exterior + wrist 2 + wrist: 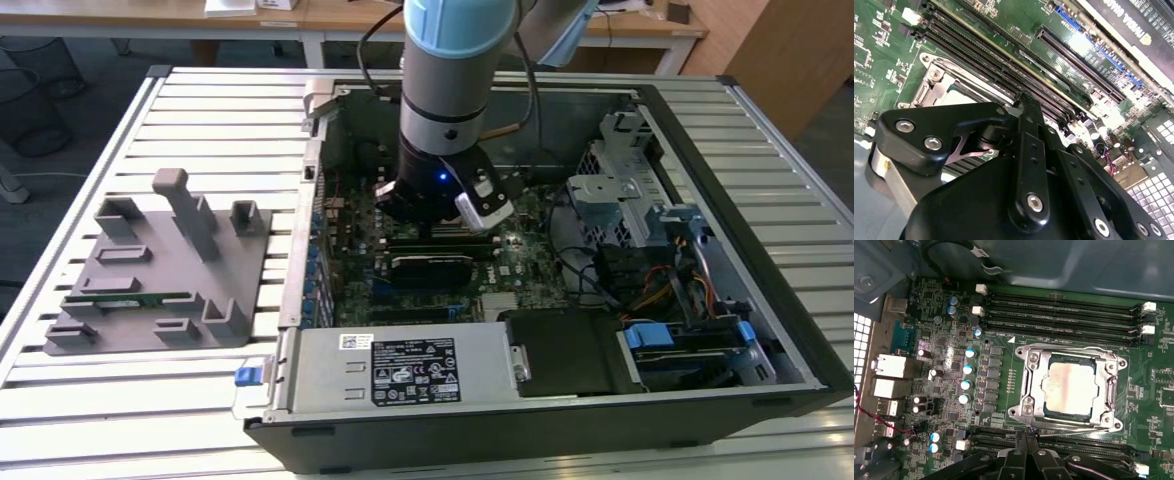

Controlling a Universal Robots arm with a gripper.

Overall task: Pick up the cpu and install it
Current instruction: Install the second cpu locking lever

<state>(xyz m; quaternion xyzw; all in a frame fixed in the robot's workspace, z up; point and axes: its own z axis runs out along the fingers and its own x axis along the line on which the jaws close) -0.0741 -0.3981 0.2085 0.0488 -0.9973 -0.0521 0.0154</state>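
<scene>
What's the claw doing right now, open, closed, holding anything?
Claw: closed, holding nothing, just beside the socket frame; the cpu sits in the socket.

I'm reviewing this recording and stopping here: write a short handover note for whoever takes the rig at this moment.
Gripper: down inside the open computer case, low over the green motherboard beside the socket, holding nothing; its fingers look closed together in both wrist views.
CPU: the small flat square chip with the silvery metal top already lies in the metal-framed socket, apart from the gripper.
Done: chip picked up and placed in the socket.
Left: whether the socket frame is latched cannot be told.
Grey parts holder on the table still carries a long green memory stick.
</scene>
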